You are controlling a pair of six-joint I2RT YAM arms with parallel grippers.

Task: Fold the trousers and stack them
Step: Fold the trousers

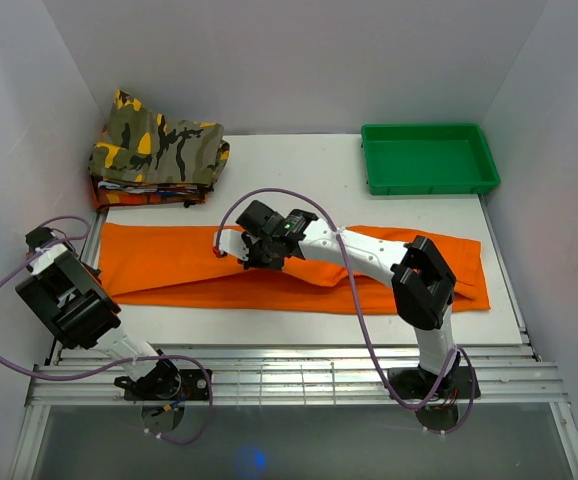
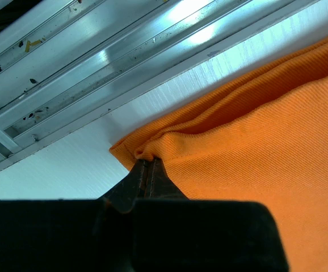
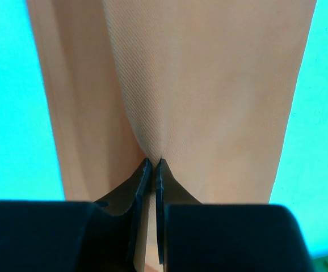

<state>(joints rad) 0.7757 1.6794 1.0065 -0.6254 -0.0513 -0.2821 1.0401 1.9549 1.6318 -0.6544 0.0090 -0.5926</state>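
Note:
The orange trousers [image 1: 189, 265] lie flat across the white table as a long band folded lengthwise, from the left edge to the right side. My left gripper [image 1: 94, 273] is at their near-left corner. In the left wrist view the left gripper [image 2: 146, 163] is shut on that corner of the trousers [image 2: 266, 130]. My right gripper [image 1: 245, 256] reaches over the middle of the band. In the right wrist view the right gripper [image 3: 154, 162] is shut on a pinch of the trousers [image 3: 209, 85], which rise in a small ridge there.
A folded camouflage garment [image 1: 159, 145] tops a stack of folded clothes at the back left. A green tray [image 1: 429, 157] stands at the back right. Metal rails [image 1: 289, 365] run along the table's near edge, also in the left wrist view [image 2: 96, 62].

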